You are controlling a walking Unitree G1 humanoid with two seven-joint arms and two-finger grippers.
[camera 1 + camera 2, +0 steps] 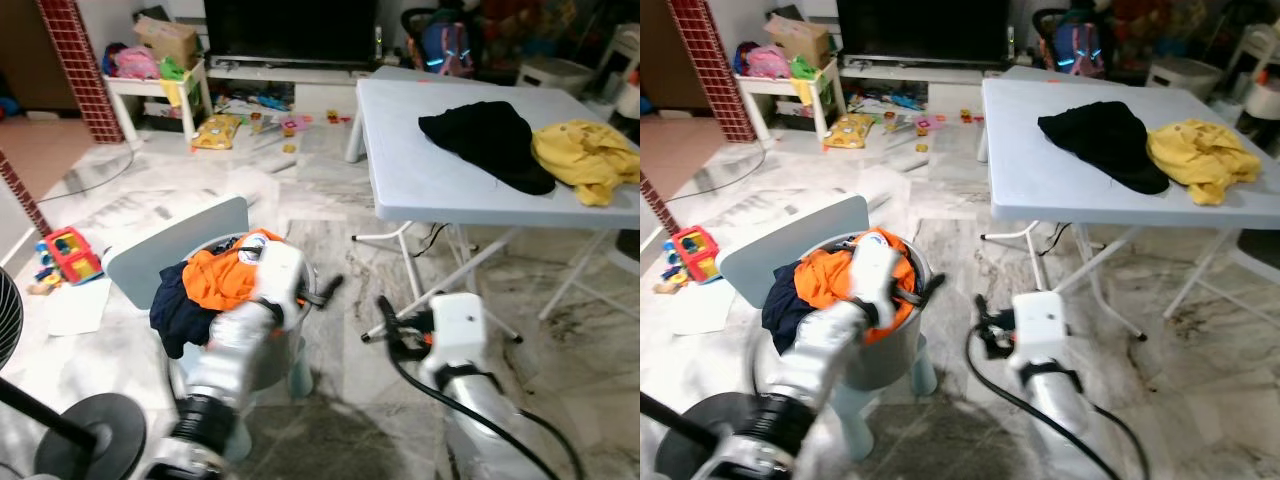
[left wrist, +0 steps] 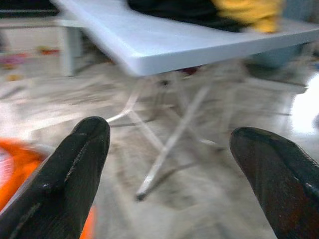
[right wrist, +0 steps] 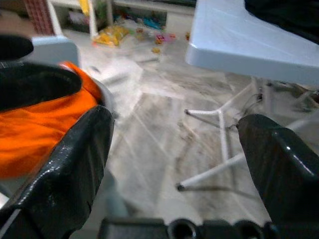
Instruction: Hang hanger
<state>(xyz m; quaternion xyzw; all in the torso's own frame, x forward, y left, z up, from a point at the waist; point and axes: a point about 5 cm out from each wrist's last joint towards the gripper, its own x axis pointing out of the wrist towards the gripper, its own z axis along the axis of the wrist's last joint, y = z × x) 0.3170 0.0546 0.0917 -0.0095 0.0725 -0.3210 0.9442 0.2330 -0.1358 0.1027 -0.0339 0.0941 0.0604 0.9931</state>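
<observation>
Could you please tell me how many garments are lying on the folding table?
2: a black garment mid-table and a yellow garment beside it, nearer the table's right end. Others may lie hidden beneath.

Lived-in home, living rm w/ marble floor (image 1: pixel 330 230). TV (image 1: pixel 290 30) on low white stand, kids' toys (image 1: pixel 70 255) strewn about, laundry basket (image 1: pixel 865 345) heaped w/ clothes. Folding tabletop (image 1: pixel 440 170) w/ black garment (image 1: pixel 490 140) & yellow garment (image 1: pixel 585 155).
</observation>
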